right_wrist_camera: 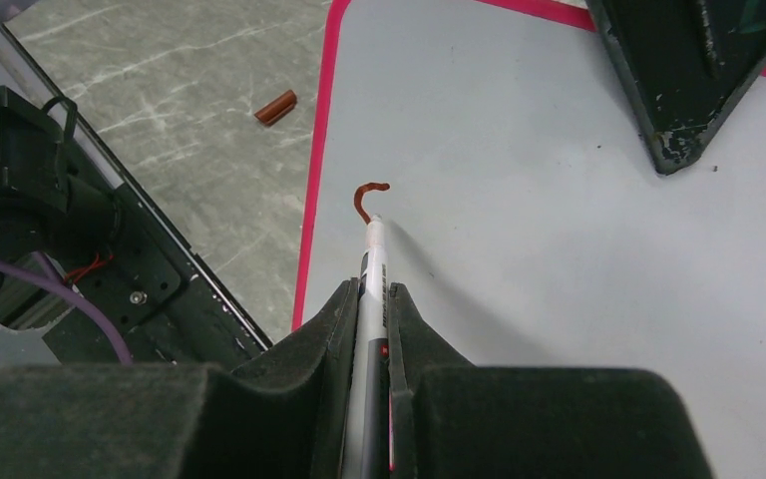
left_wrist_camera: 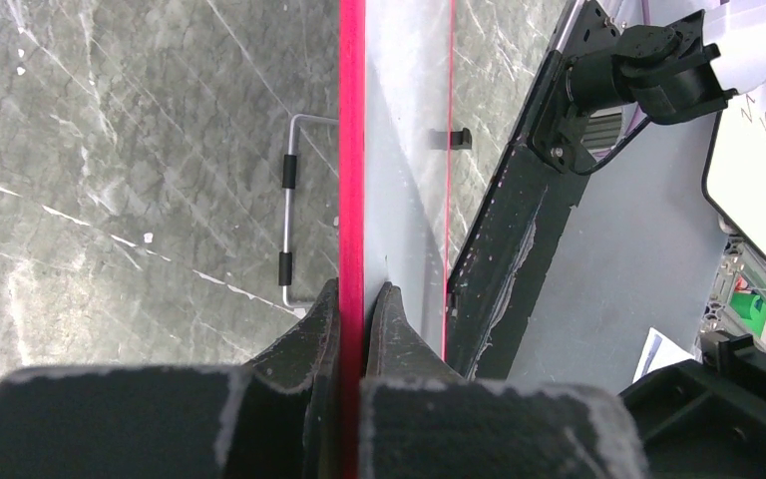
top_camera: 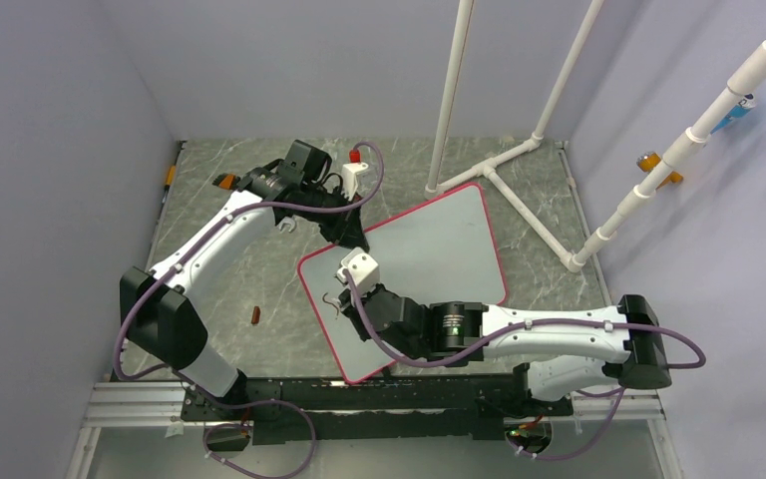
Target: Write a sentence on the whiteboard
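The whiteboard [top_camera: 429, 239] was tilted up off the table [top_camera: 269, 279]. The left gripper [left_wrist_camera: 359, 299] clamped its red rim partway along the far edge. The right gripper [right_wrist_camera: 372, 294] pinched a marker [right_wrist_camera: 373, 249], its tip on the board beside one small red curl [right_wrist_camera: 367, 197]. Nearly all of the sentence was unwritten.

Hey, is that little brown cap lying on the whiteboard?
No, the cap lies on the table, just outside the pink rim of the whiteboard.
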Robot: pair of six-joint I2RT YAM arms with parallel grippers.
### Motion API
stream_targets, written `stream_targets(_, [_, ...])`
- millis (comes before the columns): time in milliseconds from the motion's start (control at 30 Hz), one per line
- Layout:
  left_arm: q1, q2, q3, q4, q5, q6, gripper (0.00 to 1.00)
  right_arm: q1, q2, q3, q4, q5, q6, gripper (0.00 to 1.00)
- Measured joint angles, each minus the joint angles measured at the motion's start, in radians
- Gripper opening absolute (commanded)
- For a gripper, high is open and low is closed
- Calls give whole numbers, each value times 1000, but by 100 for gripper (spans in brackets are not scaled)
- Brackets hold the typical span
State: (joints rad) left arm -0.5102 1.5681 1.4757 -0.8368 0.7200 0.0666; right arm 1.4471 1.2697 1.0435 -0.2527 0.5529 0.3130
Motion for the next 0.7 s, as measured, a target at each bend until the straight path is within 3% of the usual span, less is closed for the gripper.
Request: stream_targets(700, [0,-5,-4,2,-8,-1,0,10,63,19,-14,165,46,0])
